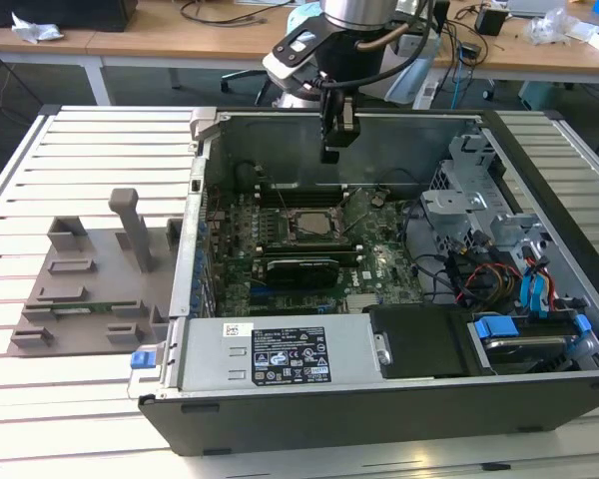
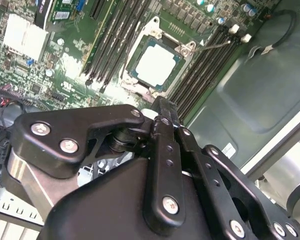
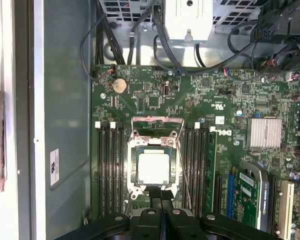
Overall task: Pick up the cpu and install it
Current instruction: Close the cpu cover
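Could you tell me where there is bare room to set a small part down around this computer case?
The slatted table is bare beyond the grey fixture block, at the exterior view's left of the computer case. Inside, a bare metal panel borders the memory slots. Crowded: the cables by the drive cage, and around the cpu below the gripper.

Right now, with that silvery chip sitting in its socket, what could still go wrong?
The small silvery square cpu lies in the bright metal socket frame, which looks unclamped, so a bump might shift it. The black hand hangs above the green motherboard near the socket; dropping off-line, it could strike the chip or the thin wire lever beside it.
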You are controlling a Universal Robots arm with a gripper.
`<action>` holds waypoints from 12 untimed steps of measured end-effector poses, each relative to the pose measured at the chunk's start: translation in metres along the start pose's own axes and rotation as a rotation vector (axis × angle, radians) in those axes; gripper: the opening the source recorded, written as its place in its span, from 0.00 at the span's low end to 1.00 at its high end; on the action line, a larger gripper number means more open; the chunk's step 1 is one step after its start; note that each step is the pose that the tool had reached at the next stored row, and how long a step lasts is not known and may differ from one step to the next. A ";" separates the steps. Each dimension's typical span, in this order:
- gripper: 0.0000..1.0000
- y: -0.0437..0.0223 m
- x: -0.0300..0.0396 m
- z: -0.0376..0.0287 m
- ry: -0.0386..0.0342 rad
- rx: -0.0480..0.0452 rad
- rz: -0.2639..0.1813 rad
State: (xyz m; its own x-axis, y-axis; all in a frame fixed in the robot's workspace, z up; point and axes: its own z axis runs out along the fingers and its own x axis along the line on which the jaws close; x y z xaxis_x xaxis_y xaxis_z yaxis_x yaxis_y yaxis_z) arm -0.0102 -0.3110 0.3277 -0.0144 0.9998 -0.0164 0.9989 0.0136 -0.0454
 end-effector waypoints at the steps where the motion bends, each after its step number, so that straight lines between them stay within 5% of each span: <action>1: 0.11 0.0034 0.0000 0.0000 -0.0003 -0.0001 0.000; 6: 0.11 0.0187 -0.0002 -0.0006 -0.0032 0.0000 0.000; 12: 0.11 0.0456 -0.0006 -0.0016 -0.0075 0.0003 0.000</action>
State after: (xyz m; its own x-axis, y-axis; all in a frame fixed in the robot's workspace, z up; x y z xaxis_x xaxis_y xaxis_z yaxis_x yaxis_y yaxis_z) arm 0.0355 -0.3110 0.3273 -0.0143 0.9996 -0.0239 0.9989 0.0132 -0.0457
